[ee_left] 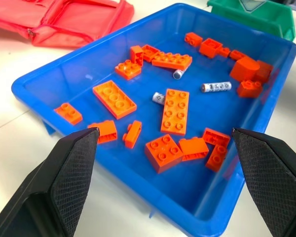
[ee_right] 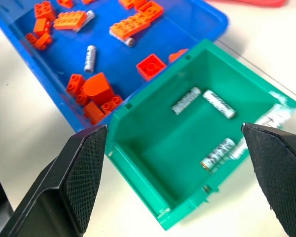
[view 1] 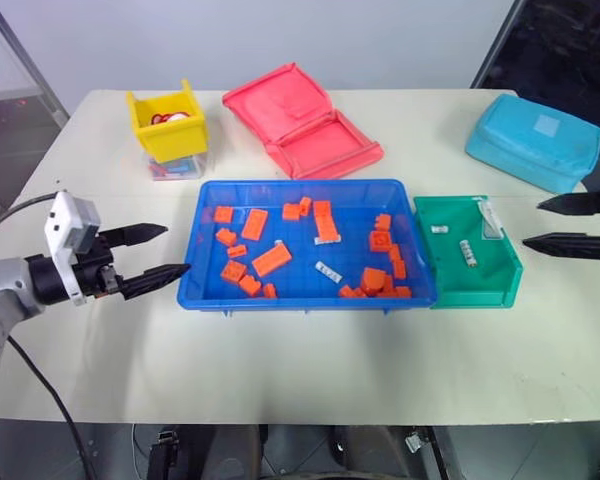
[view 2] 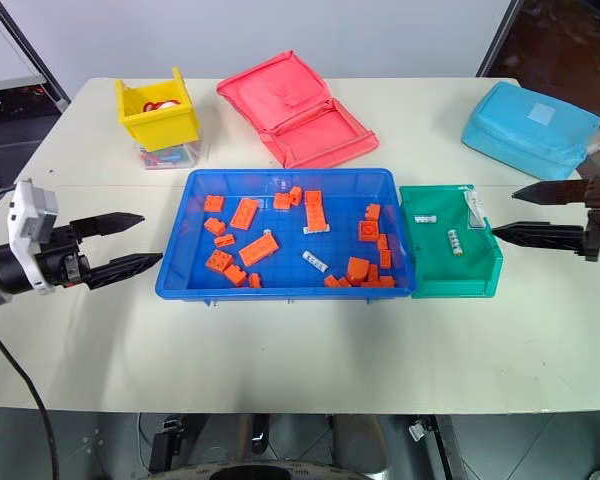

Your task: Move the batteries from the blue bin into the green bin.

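Between transfers: left gripper (view 1: 166, 251) at nine o'clock of the blue bin (view 1: 295, 296) and right gripper (view 2: 510, 212) beside the green bin (view 2: 482, 277) hover spread and empty; remaining batteries (ee_left: 216, 87) near the blue bin's centre likely need the next reach.

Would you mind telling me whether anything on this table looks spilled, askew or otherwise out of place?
Nothing is spilled. The odd ones out are the small white-grey cylindrical batteries left among orange plastic blocks in the shallow blue plastic tray; others already lie in the deep green plastic bin.
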`<move>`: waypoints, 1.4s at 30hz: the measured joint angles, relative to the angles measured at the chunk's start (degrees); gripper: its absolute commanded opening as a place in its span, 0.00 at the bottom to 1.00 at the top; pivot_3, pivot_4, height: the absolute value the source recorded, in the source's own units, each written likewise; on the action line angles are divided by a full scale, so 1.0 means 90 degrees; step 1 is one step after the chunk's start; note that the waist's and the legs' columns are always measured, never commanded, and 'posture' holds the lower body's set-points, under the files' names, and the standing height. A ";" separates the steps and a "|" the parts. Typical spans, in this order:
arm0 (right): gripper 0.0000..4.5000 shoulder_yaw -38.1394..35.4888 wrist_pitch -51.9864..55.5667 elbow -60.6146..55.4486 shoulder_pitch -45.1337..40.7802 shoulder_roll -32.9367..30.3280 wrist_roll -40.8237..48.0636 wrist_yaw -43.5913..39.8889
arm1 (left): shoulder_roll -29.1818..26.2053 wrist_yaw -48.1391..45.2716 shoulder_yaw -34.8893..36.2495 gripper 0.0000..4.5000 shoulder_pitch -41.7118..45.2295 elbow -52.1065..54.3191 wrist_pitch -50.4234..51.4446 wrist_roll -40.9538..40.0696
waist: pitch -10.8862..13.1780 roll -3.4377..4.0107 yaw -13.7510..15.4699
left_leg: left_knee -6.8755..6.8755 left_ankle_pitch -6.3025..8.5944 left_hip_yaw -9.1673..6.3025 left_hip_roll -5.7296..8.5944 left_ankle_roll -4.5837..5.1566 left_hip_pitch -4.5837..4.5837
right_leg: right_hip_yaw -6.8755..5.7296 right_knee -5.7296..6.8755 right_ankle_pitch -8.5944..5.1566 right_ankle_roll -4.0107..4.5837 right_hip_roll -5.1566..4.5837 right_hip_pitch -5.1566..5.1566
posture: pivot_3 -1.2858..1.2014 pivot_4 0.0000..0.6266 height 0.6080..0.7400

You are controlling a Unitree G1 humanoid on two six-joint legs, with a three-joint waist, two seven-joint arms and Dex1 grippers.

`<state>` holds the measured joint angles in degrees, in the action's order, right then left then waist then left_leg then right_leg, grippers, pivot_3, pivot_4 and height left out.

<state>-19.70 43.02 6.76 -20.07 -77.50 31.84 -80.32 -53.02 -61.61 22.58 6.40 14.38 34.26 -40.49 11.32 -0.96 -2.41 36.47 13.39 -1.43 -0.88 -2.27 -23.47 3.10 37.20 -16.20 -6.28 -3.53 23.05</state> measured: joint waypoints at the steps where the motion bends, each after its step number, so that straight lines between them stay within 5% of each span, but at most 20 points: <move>1: 0.99 0.0000 -0.0016 0.0006 0.0017 0.0000 -0.0006 -0.0002 | 0.0000 -0.0032 -0.0015 1.00 0.0032 0.0000 0.0000 -0.0001 | 0.0000 0.0000 -0.0001 | 0.0000 0.0000 0.0000 0.0000 0.0000 0.0000 | 0.0000 0.0000 0.0002 -0.0005 0.0000 0.0000 | 0.52 0.24 1.00; 32: 0.99 0.0501 -0.0324 0.0236 -0.0443 0.0432 -0.0160 0.0324 | -0.0202 -0.0144 -0.0127 1.00 0.0121 -0.0063 0.0058 0.0052 | 0.0000 0.0001 -0.0002 | 0.0000 0.0000 0.0002 0.0000 0.0000 0.0000 | 0.0003 0.0004 0.0004 -0.0007 0.0002 0.0003 | 0.52 0.24 1.00; 39: 0.99 0.1468 -0.0472 -0.0091 -0.2374 0.1486 -0.0253 0.0642 | -0.0181 -0.0002 -0.0157 1.00 0.0218 -0.0047 0.0035 0.0066 | 0.0000 0.0003 -0.0064 | 0.0003 -0.0001 0.0002 -0.0006 -0.0002 0.0007 | 0.0011 0.0022 0.0004 -0.0008 0.0013 0.0009 | 0.52 0.24 1.00; 42: 0.99 0.2187 -0.0732 -0.0039 -0.3511 0.2618 -0.0568 0.0928 | -0.0155 0.0055 -0.0197 1.00 0.0335 -0.0041 0.0015 0.0107 | 0.0000 0.0002 -0.0110 | 0.0005 -0.0003 0.0001 -0.0008 -0.0005 0.0004 | 0.0011 0.0030 0.0005 -0.0007 0.0015 0.0014 | 0.52 0.24 1.00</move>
<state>-0.02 36.43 6.41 -51.67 -53.94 26.73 -71.97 -54.42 -61.11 20.81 9.42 14.02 34.40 -39.53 11.32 -0.94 -3.41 36.52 13.36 -1.42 -0.95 -2.31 -23.44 3.20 37.47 -16.15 -6.34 -3.40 23.18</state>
